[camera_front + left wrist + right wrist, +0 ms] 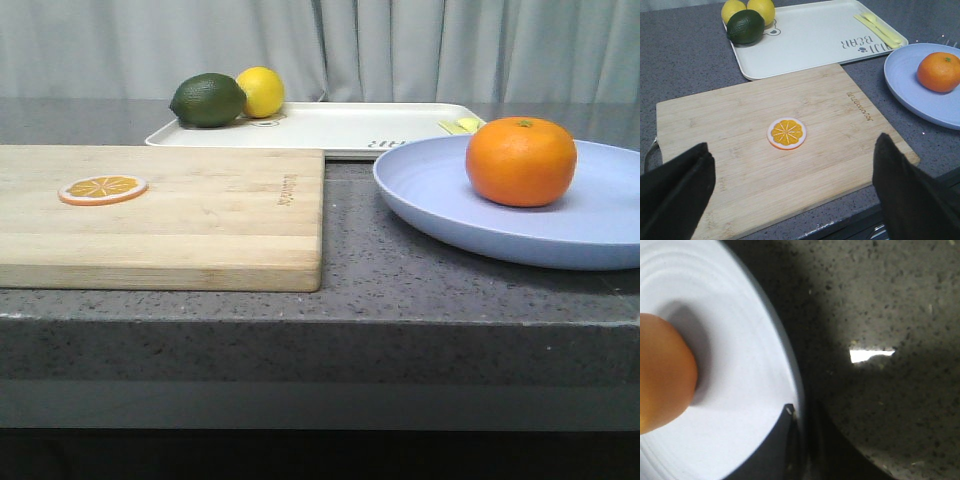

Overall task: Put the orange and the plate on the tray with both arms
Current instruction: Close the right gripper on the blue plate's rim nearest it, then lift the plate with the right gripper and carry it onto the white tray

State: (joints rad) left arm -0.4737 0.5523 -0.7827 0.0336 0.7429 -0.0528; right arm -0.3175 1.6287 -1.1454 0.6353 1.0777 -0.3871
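Note:
The orange (520, 162) sits on the pale lavender-blue plate (440, 190) at the right of the counter. The cream-white tray (340, 130) lies behind it. My right gripper (801, 410) is shut on the plate's rim (740, 340), one finger on top and the other at the outside, with the orange (660, 380) close by. My left gripper (792, 142) is wide open and empty above the near edge of the wooden board. From there I see the orange (939, 71), plate (910, 85) and tray (810, 40) ahead. Neither gripper shows in the front view.
A wooden cutting board (160, 210) with a flat orange slice (102, 188) lies at the left. An avocado (208, 100) and two lemons (262, 90) sit on the tray's far left corner, and yellow cutlery (462, 125) on its right end. The counter's front edge is near.

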